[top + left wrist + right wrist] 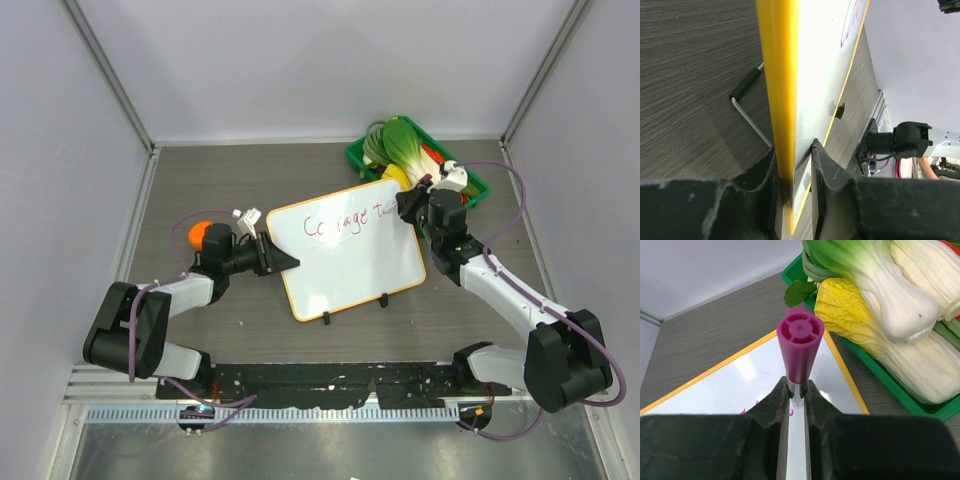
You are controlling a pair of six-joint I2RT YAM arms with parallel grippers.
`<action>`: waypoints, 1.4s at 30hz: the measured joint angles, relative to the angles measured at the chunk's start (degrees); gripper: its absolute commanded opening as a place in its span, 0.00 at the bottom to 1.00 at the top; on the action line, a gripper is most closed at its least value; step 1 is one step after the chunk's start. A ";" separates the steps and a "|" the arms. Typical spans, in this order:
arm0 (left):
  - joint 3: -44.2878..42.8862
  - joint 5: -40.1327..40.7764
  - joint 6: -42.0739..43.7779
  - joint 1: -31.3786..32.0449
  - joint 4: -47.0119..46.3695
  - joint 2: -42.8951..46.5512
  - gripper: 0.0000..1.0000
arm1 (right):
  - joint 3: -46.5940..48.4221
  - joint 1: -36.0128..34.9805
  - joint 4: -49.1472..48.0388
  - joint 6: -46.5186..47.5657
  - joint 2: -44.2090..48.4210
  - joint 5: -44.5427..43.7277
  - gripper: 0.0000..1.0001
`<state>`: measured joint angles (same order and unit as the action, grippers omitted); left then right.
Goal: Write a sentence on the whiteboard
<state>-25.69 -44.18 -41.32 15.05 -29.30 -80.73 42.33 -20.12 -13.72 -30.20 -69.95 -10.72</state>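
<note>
The whiteboard [350, 255] lies mid-table, white with an orange frame and two black clips on its near edge. Purple-pink writing [345, 224] along its far part reads about "Courage t". My left gripper [283, 260] is shut on the board's left edge; the left wrist view shows the yellow-orange frame [780, 100] clamped between the pads. My right gripper [410, 207] is shut on a purple marker [800, 347], held upright with its tip on the board's far right corner area [755, 385], at the end of the writing.
A green tray [468, 180] of toy vegetables stands just behind the right gripper, with bok choy [875, 275] and a yellow cabbage [860, 320]. An orange ball [203, 233] lies by the left arm. A metal stand leg [747, 107] shows under the board.
</note>
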 measured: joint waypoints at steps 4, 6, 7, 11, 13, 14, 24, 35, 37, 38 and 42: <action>0.00 0.00 0.00 0.00 0.00 0.00 0.00 | -0.70 0.00 1.01 0.17 0.98 0.09 0.01; -0.02 0.00 0.00 0.00 0.02 0.00 0.00 | -1.22 0.00 1.38 0.20 1.40 0.00 0.01; -0.02 0.00 0.00 0.00 0.02 0.00 0.00 | -1.44 0.00 1.40 0.17 1.53 -0.15 0.01; -0.02 0.15 -0.02 0.11 0.00 0.00 0.00 | -1.75 0.00 1.44 0.17 1.73 -1.05 0.01; -0.02 0.24 -0.04 0.20 0.00 0.00 0.00 | -1.75 0.00 1.44 0.15 1.73 -1.49 0.01; -0.02 0.24 -0.04 0.22 0.00 0.00 0.00 | -1.75 0.00 1.42 0.13 1.70 -1.66 0.01; -0.02 0.24 0.00 0.22 0.00 0.00 0.00 | 0.55 0.37 1.57 0.11 0.37 -2.73 0.01; -0.17 0.26 -0.02 0.26 0.26 0.00 0.00 | 2.89 0.48 1.25 -0.28 -2.05 -1.16 0.01; -0.20 0.26 -0.02 0.26 0.33 0.00 0.00 | 2.89 0.52 1.14 -0.81 -2.10 -0.04 0.01; -0.22 0.26 0.00 0.26 0.35 0.00 0.00 | 2.89 0.52 1.14 -1.01 -2.10 0.20 0.01; -0.24 0.24 0.02 0.26 0.37 0.00 0.00 | 2.78 0.79 1.11 -2.47 -1.88 2.29 0.01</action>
<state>-25.93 -43.94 -41.30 15.31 -28.93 -80.73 45.10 -19.33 -12.60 -32.67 -71.83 -8.43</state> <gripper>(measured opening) 0.242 0.172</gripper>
